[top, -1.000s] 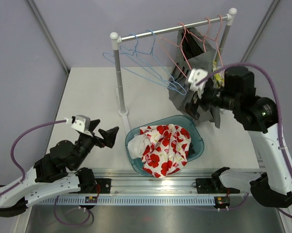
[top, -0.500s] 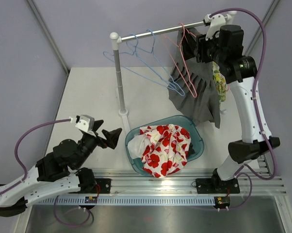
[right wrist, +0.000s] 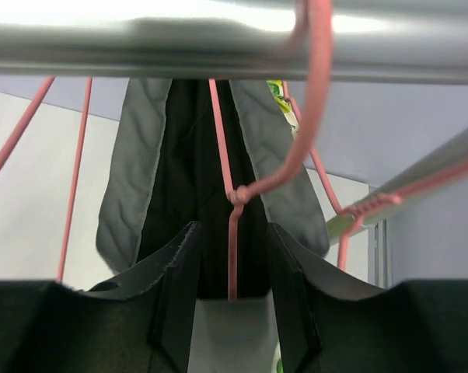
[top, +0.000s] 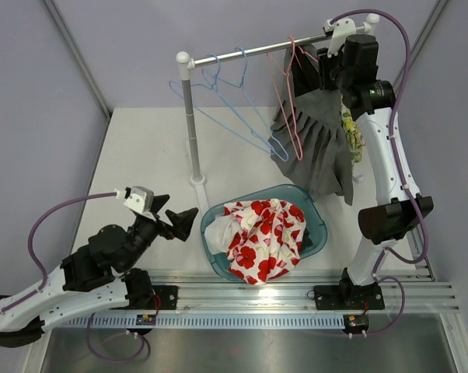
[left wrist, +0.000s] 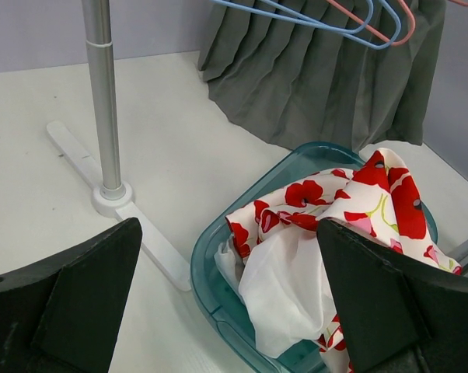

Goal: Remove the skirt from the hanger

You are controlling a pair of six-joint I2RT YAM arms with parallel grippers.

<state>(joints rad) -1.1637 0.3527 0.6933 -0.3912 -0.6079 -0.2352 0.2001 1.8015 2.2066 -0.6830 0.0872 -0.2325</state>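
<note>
White table (top: 141, 155), grey walls behind.
Clothes rack (top: 249, 51): upright at centre, rail across the back.
Grey pleated skirt (top: 316, 148): hangs on pink hanger (right wrist: 316, 93) at the rail's right end.
Teal basket (top: 318, 225): holds red-flowered cloth (top: 261, 233).
Left gripper (left wrist: 228, 225): jaws wide, empty, near basket.
Right gripper (right wrist: 231, 233): fingers straddle the hanger's neck; it is open and grips nothing.

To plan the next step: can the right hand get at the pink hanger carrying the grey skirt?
Probably yes: the right hand is at the rail, its open fingers flanking the neck of the pink hanger, nothing between.
</note>
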